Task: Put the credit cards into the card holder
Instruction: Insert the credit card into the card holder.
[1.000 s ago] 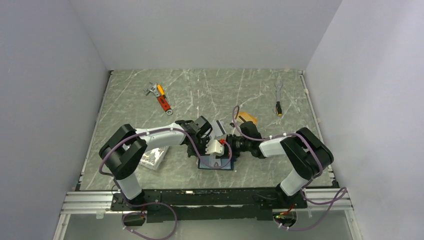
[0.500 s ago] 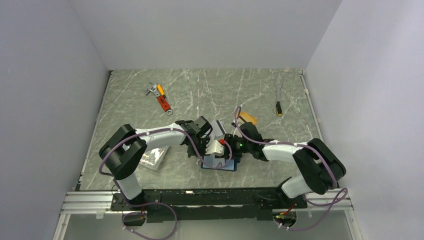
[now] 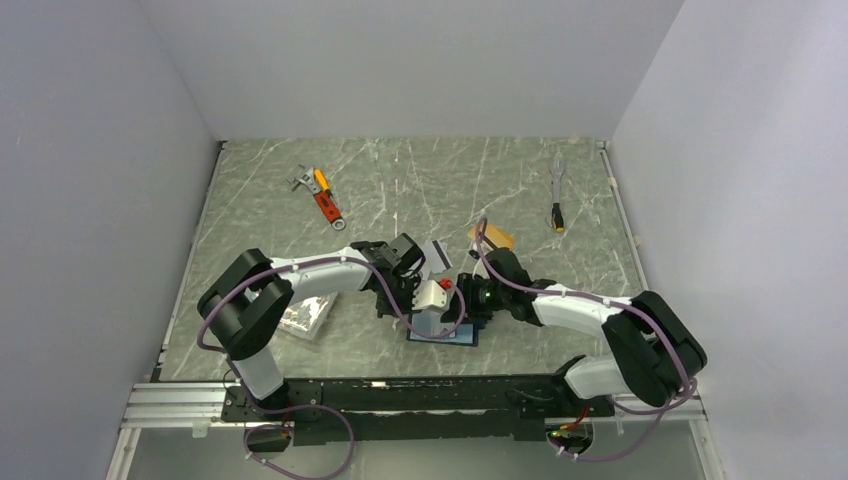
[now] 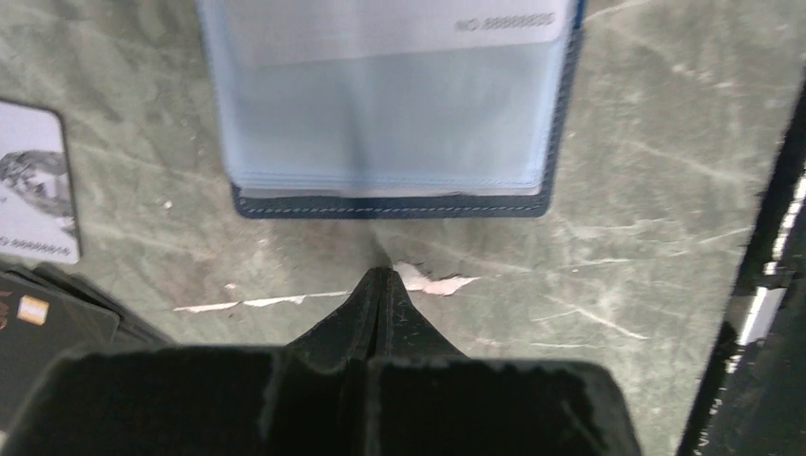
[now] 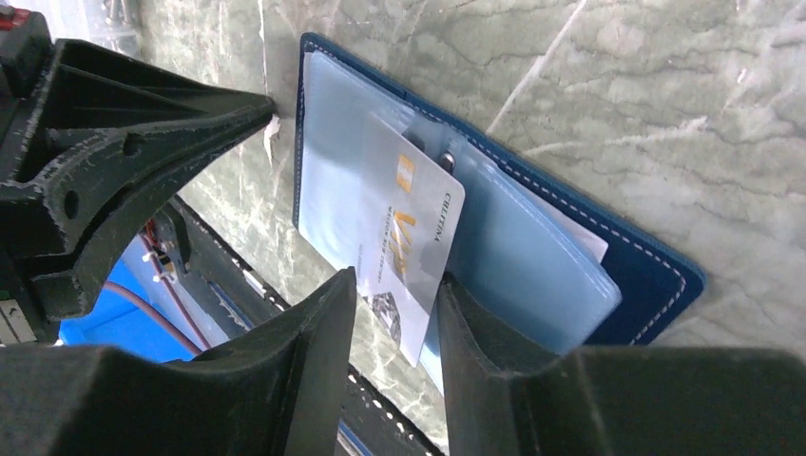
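The card holder (image 3: pixel 455 337) lies open near the table's front middle, navy cover (image 5: pixel 656 275) down and pale clear sleeves (image 4: pixel 390 123) up. A silver-white credit card (image 5: pixel 409 228) sits partly inside a sleeve. Its lower end pokes out between the fingers of my right gripper (image 5: pixel 394 313), which is open and does not pinch it. My left gripper (image 4: pixel 385 277) is shut and empty, its tip on the table just short of the holder's edge. Another silver-white card (image 4: pixel 33 180) and a black card (image 4: pixel 43 323) lie to its left. An orange-gold card (image 3: pixel 495 238) lies behind the right gripper (image 3: pixel 463 308).
A clear plastic box (image 3: pixel 303 318) of small parts sits by the left arm. An orange-handled tool (image 3: pixel 322 195) lies at the far left and a black-and-yellow-handled one at the far right. The metal rail (image 3: pixel 400 385) runs along the near edge, close to the holder.
My right gripper has opened and let go of the silver-white card, and its elbow has swung right and nearer. The holder has slid slightly right. The left arm has stayed put.
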Available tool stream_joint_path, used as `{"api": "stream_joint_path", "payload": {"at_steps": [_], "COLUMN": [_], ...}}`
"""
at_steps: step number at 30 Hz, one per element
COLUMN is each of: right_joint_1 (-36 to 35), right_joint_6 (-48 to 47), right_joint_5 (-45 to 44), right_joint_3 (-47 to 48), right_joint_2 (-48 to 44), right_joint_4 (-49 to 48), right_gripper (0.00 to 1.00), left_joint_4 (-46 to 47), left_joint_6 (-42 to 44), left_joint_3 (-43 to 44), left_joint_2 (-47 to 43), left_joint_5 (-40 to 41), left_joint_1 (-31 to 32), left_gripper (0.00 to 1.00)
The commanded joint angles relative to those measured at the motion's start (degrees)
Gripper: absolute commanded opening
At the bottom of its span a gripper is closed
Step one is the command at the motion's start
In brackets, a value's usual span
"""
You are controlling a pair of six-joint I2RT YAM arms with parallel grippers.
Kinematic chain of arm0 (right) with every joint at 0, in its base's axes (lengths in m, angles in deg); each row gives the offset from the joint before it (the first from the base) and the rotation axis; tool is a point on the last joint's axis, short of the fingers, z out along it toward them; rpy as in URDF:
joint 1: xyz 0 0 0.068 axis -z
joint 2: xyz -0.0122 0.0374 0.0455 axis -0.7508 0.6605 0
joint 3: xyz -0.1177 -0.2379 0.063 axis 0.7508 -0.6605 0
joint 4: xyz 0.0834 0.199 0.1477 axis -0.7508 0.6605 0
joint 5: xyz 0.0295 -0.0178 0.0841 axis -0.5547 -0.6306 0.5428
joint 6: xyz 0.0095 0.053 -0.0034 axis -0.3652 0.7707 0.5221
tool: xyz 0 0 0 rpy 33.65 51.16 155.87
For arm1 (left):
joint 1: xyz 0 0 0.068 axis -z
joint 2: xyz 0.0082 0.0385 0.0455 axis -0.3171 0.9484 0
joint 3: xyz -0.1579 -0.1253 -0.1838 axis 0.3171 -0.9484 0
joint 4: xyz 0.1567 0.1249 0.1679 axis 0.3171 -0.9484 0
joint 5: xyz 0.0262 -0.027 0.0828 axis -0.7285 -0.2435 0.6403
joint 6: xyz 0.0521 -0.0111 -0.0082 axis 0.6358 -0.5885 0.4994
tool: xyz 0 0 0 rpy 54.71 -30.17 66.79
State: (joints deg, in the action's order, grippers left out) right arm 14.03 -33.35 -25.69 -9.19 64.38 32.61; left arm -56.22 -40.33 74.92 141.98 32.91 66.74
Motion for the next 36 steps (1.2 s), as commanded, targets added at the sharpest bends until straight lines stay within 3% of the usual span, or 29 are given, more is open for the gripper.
{"api": "stream_joint_path", "payload": {"at_steps": [1, 6, 10, 13, 28, 33, 36], "right_joint_1": [0.0, 0.0, 0.0, 0.0, -2.7, -2.7, -2.7], "right_joint_6": [-1.3, -1.5, -2.9, -3.5, -2.7, -2.1, -1.2], "right_joint_5": [-1.5, 0.2, -2.7, -3.6, -4.1, -6.6, -7.5], "right_joint_3": [2.5, 3.9, 5.9, 6.0, 6.6, 6.7, 6.6], "right_joint_2": [-3.9, -3.5, -5.1, -5.3, 2.3, 2.4, 2.2], "right_joint_4": [5.3, 6.1, 11.6, 14.0, 10.1, 9.7, 8.7], "right_gripper": [0.37, 0.39, 0.31, 0.37, 0.36, 0.25, 0.09], "left_joint_4": [-1.8, -2.6, -2.4, -2.1, 0.3, 0.5, 0.5], "left_joint_6": [-1.3, -1.5, -1.5, -1.0, 1.2, 2.2, 2.7], "left_joint_3": [1.2, 2.5, 2.5, 2.5, 1.3, 0.7, 0.4], "left_joint_2": [-2.7, -3.3, -3.3, -2.4, 1.6, 1.3, 1.6], "left_joint_5": [-6.4, -8.1, -9.0, -9.3, -5.5, -3.6, -2.6], "left_joint_1": [0.9, 1.0, 1.2, 1.3, 1.6, 1.6, 1.7], "left_gripper": [0.0, 0.0, 0.0, 0.0, 0.0, 0.0, 0.0]}}
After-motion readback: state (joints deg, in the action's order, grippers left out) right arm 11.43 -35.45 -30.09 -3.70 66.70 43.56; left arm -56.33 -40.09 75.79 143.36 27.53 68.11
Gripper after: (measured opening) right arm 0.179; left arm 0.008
